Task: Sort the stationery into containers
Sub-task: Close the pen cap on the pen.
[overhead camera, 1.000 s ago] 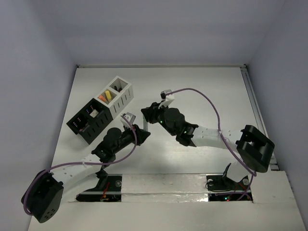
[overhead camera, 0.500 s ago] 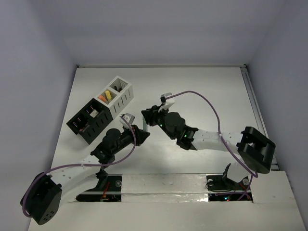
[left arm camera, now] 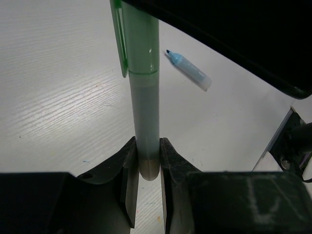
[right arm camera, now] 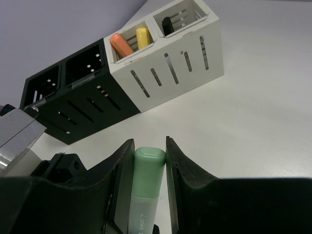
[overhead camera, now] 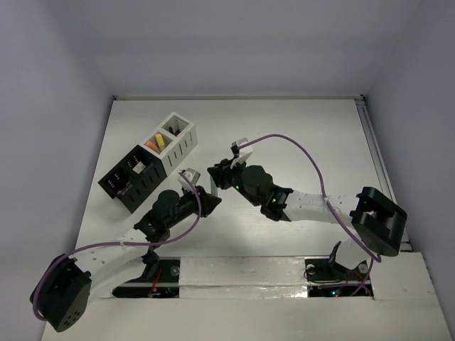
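Note:
A pale green highlighter is held at both ends. My left gripper is shut on its barrel end, and my right gripper is shut on its green cap. In the top view the two grippers meet at mid-table, left and right. The white two-compartment container holds an orange piece and a yellow piece in one cell and a black piece in the other. The black container stands against it. A blue marker lies on the table.
Both containers stand at the left of the table in the top view, white behind black. A purple cable arcs over the right arm. A raised rail runs along the table's right edge.
The right gripper has shifted slightly down and left toward the left gripper. The left arm has barely moved. Both stay closed on the green highlighter.

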